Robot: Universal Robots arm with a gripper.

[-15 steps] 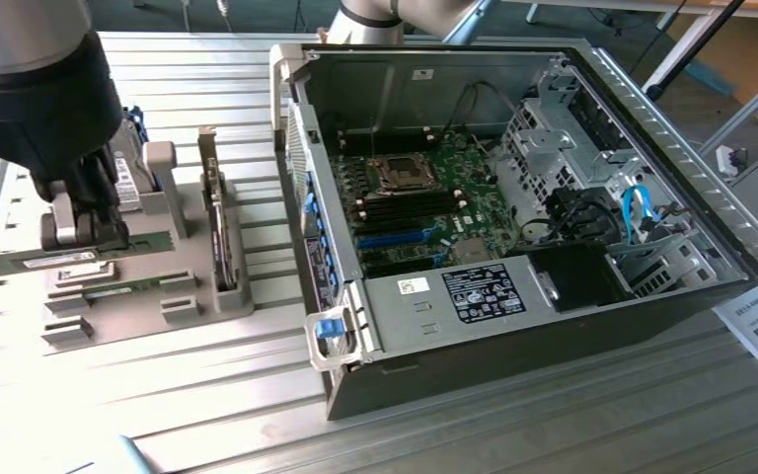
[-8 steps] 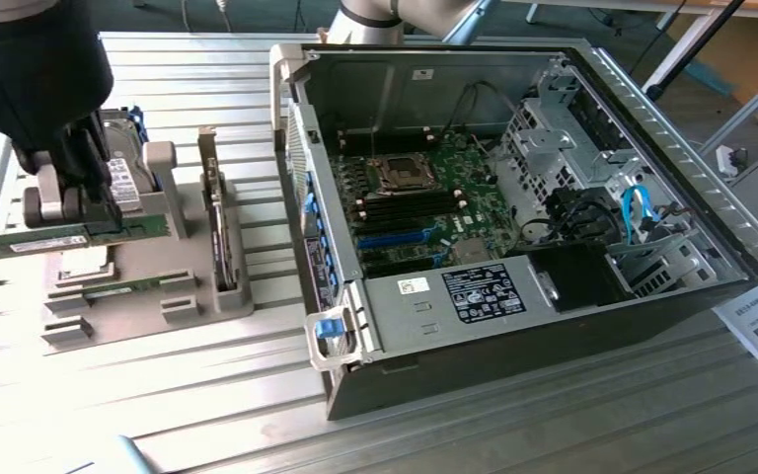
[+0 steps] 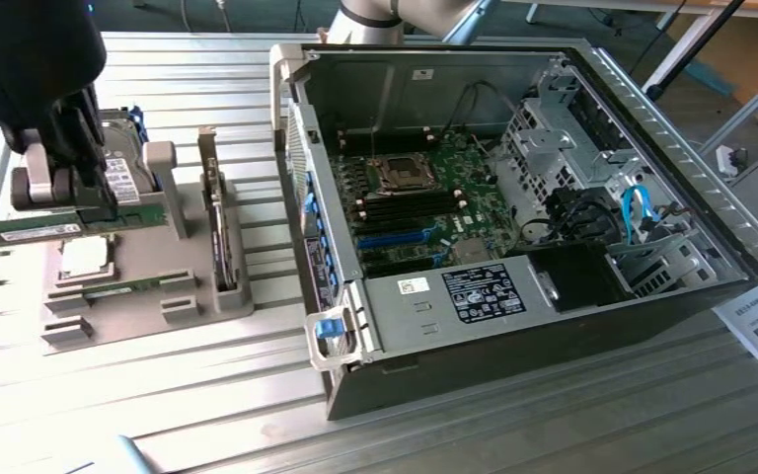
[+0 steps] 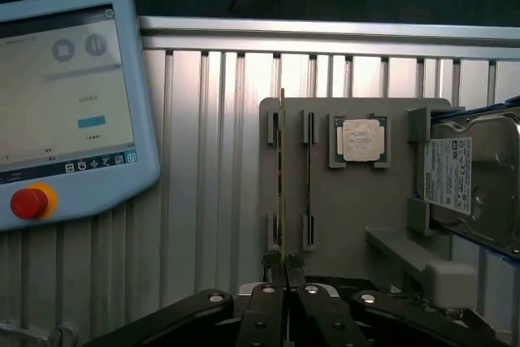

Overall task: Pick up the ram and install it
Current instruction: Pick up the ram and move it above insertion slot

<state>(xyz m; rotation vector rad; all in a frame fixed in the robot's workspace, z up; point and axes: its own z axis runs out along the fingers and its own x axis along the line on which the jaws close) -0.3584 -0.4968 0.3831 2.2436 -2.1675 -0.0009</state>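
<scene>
Green RAM stick [image 3: 17, 233] was clamped in the tool [image 3: 79, 202], fingers closed tight across its thin faces, long edge roughly level. Stick hung just above the grey holding fixture [image 3: 129, 316] at the exterior view's left, well apart from the open computer case [image 3: 643, 109]. Wrist view showed the stick edge-on, running out from between the fingertips in line with one pair of fixture slots. A second stick [image 4: 309, 172] appeared to sit in the neighbouring slots, though it read only as a dark line. Processor chip [image 4: 361, 140] and hard drive [image 4: 467, 180] rested untouched in the fixture.

Step in hand, as judged: pick-up done, install not begun. Motherboard [image 3: 448, 163] lay flat on the case floor, with black memory slots [image 3: 413, 205] beside the processor socket. Judgement on the next move: it called for a carry over the case wall, the stick's length aligned to a free slot, and a straight press down without twisting.
</scene>
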